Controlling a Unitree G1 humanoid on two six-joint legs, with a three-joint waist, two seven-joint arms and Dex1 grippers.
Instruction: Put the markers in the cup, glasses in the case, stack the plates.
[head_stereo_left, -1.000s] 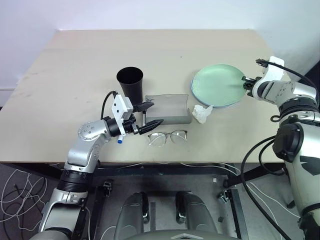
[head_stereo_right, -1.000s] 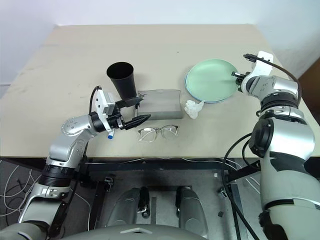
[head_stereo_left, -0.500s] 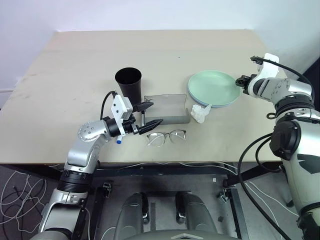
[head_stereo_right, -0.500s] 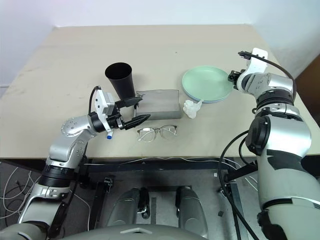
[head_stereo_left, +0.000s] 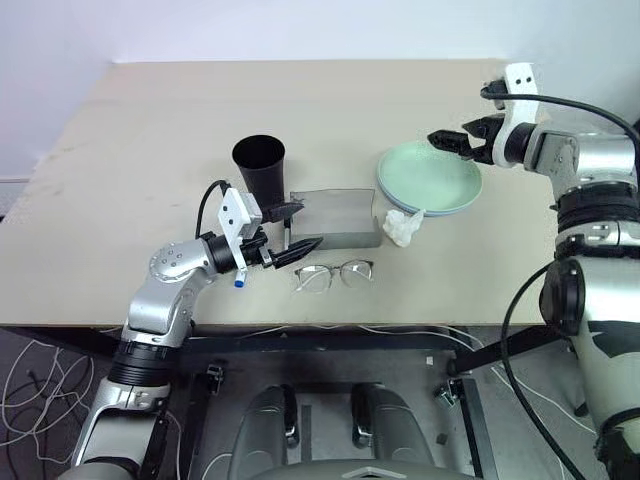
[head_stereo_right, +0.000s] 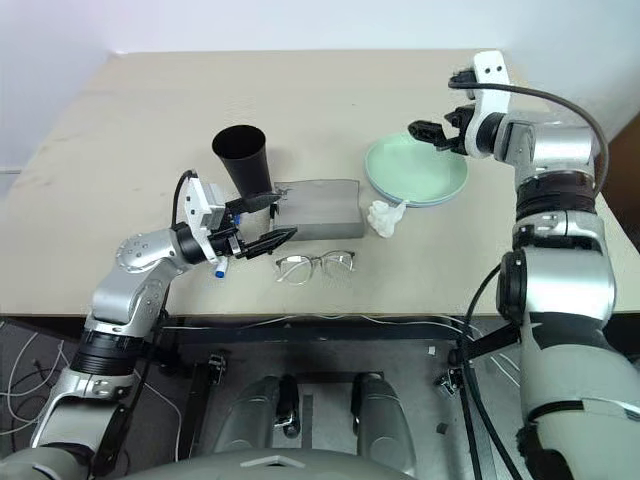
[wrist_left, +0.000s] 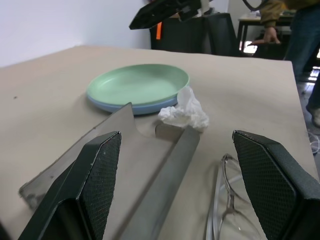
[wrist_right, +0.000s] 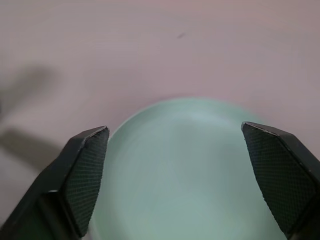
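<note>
Two plates are stacked, the mint green plate (head_stereo_left: 430, 175) on the light blue plate (wrist_left: 142, 107). One grey case (head_stereo_left: 335, 217) lies open; glasses (head_stereo_left: 334, 274) sit before it. One black cup (head_stereo_left: 260, 168). Right gripper (head_stereo_left: 452, 142) hovers released above the plates; left gripper (head_stereo_left: 294, 232) spread, empty.

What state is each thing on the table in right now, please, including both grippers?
Green plate: stacked on the blue plate.
Case: open, nothing in it.
Glasses: on the table in front of the case, arms folded.
Cup: upright.
Crumpled paper: lying beside the plates.
Left gripper: open, hovering by the case.
Right gripper: open, above the green plate, holding nothing.
</note>
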